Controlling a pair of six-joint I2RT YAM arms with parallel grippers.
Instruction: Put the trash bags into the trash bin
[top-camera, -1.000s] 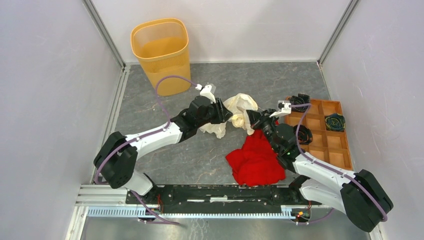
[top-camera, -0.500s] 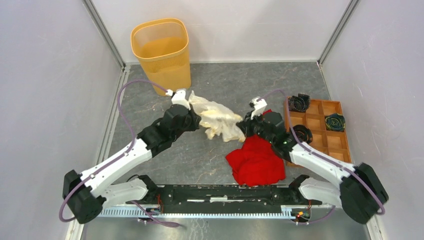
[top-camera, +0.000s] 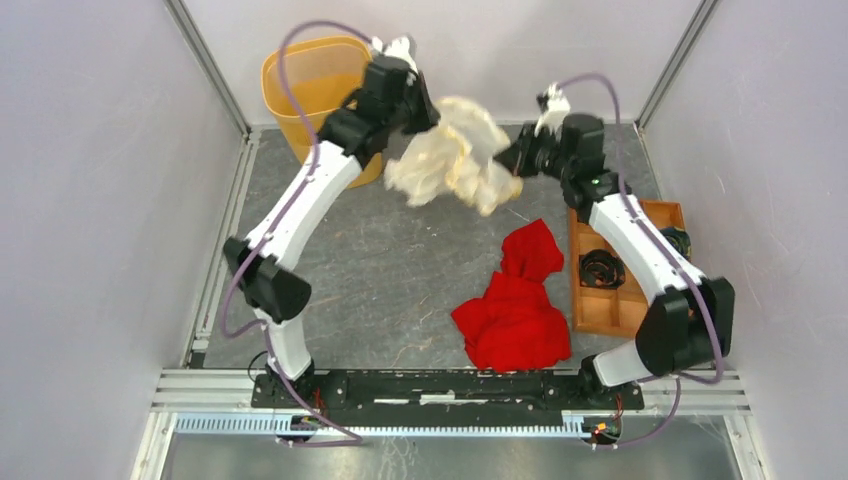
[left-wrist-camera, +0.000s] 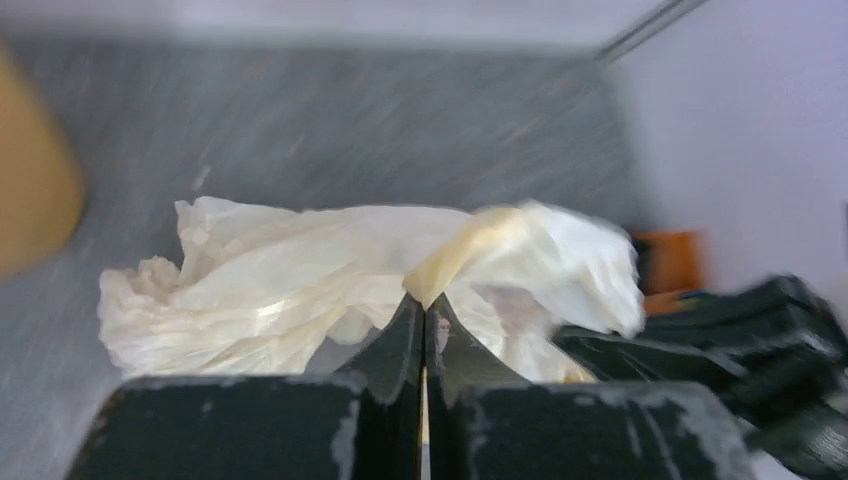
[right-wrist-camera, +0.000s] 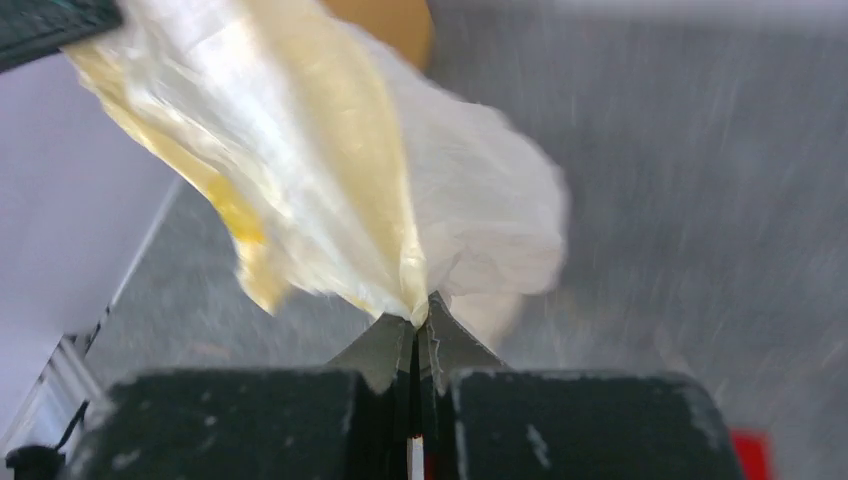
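Now, vs 1 s ago: both arms had left the mid-desk and stretched up toward the back wall, and the trash bag, which had hung crumpled from the right gripper, hung in the air btw them. The left gripper was clamped tight on one end of the film, the right gripper was pinched tight on the other; both wrist views showed the jaws together w/ film in them. The bag hung just right of the trash bin, not over its mouth. The bin stood as before in the back-left corner, w/ the left arm crossing its right rim. The red cloth lay mid-desk, its upper lobe now uncovered, just beside the wooden tray at the right edge. Bare desk lay under the bag and left of the cloth.
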